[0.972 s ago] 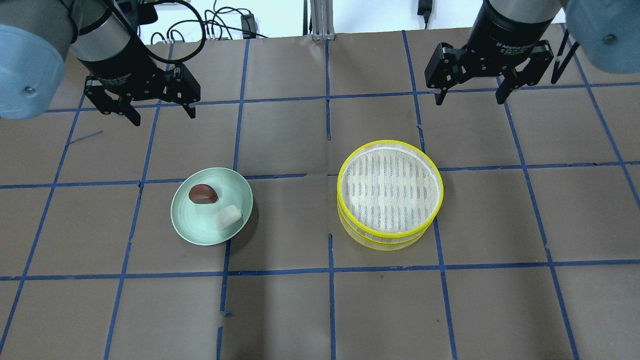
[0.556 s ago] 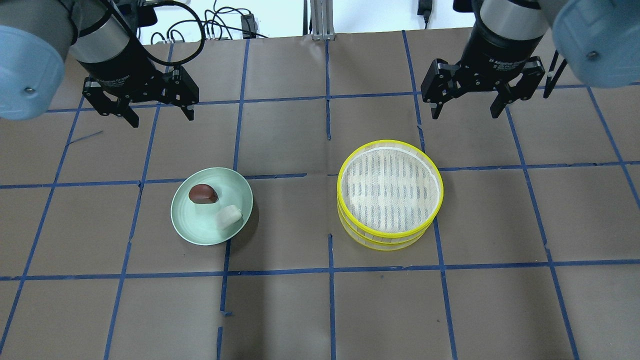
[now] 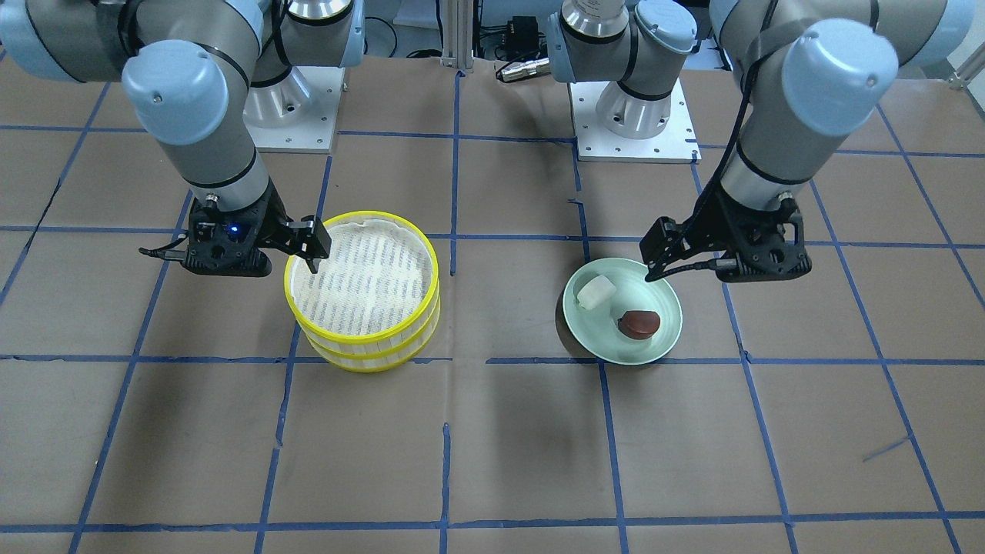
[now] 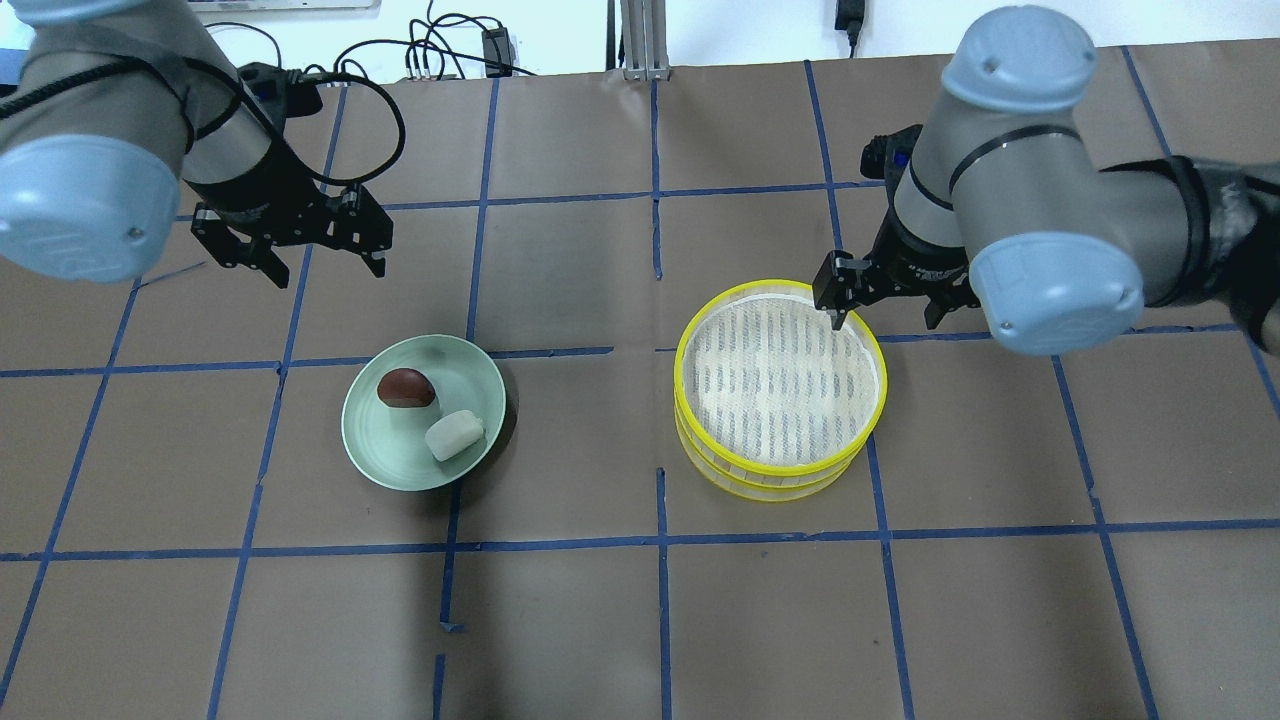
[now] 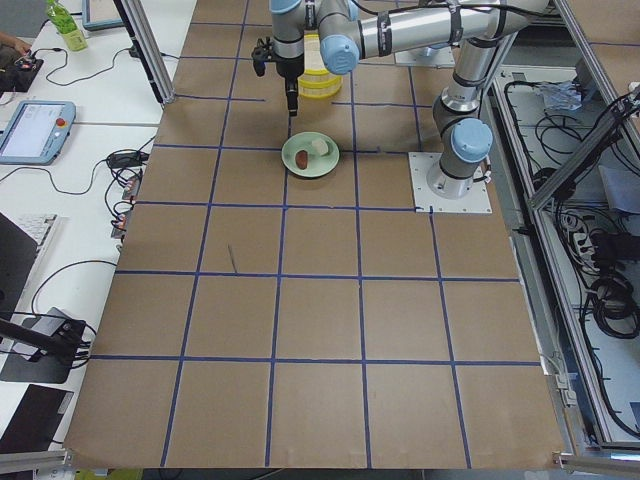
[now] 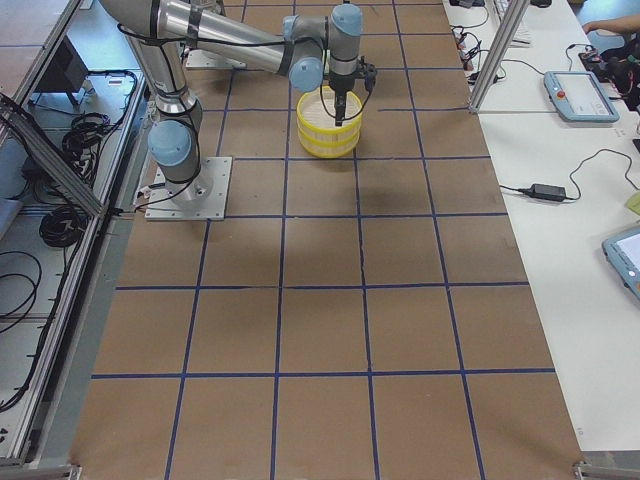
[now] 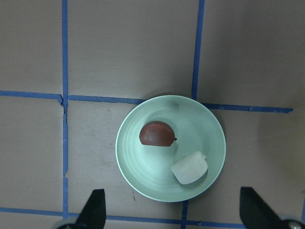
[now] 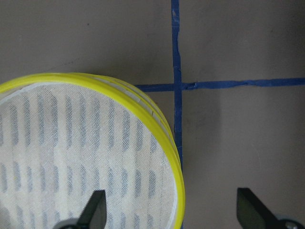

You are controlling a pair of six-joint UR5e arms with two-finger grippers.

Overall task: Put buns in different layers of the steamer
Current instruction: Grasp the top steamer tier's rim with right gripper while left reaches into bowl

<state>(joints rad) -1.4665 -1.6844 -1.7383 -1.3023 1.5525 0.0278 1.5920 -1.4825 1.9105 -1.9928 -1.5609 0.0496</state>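
While the white bun [image 4: 455, 437] and brown bun [image 4: 406, 388] lay on the green plate [image 4: 385, 455] left of centre, left jaws hung released upper left of it; right jaws, released, hung above the upper-right rim of the stacked steamer layers [image 4: 780, 385].

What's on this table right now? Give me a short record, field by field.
Plate: pale green round plate, holding both buns
Buns: white rounded block-shaped bun; reddish-brown half-moon bun
Steamer: two yellow-rimmed round trays, stacked, top one empty
Left gripper: fingers open, raised near the plate, empty
Right gripper: fingers open, raised above the top tray's rim
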